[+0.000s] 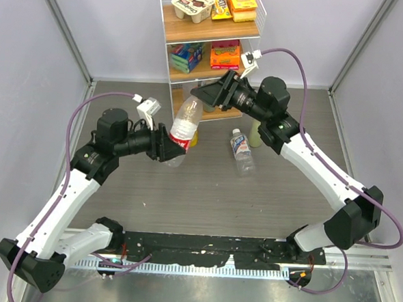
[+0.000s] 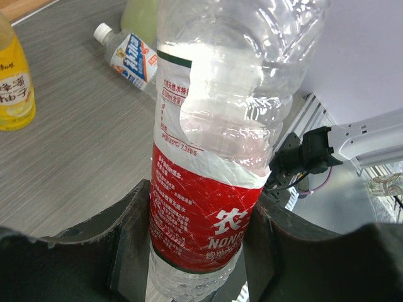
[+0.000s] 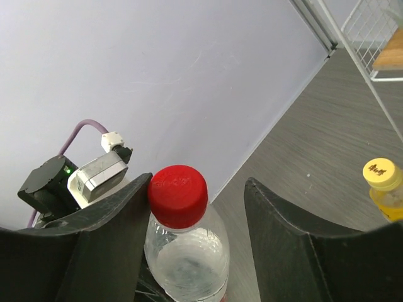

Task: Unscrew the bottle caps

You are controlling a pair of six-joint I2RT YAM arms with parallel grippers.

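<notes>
My left gripper (image 1: 169, 149) comes at the red-label bottle (image 1: 187, 123) from its left and is clamped tight around its lower half, one finger (image 2: 129, 239) pressed to each side of the red part of the label. The bottle is clear and tilted, its top leaning up and away from that gripper toward the rack (image 1: 208, 34) behind it. Just to the right of the red-label bottle, and partly hidden by it from above, the yellow juice bottle (image 2: 12, 88) stands upright on the tabletop (image 1: 205, 199) with its yellow cap (image 3: 380, 173) on. At the top of the red-label bottle my right gripper (image 3: 198, 182) straddles the neck with its jaws partly apart. The red cap (image 3: 178, 195) sits on the bottle between them, the finger (image 3: 113, 226) on one side touching or just beside the cap. The other finger stands clear of it with a visible gap, so this gripper has hold of nothing. Further right of the red-label bottle the blue-white label bottle (image 1: 241, 152) lies on its side on the tabletop, white cap (image 2: 101, 31) on and pointing toward the rack. The pale green bottle (image 1: 255, 136) stands just beyond that one's cap end, farthest to the right of the red-label bottle and below my right arm
</notes>
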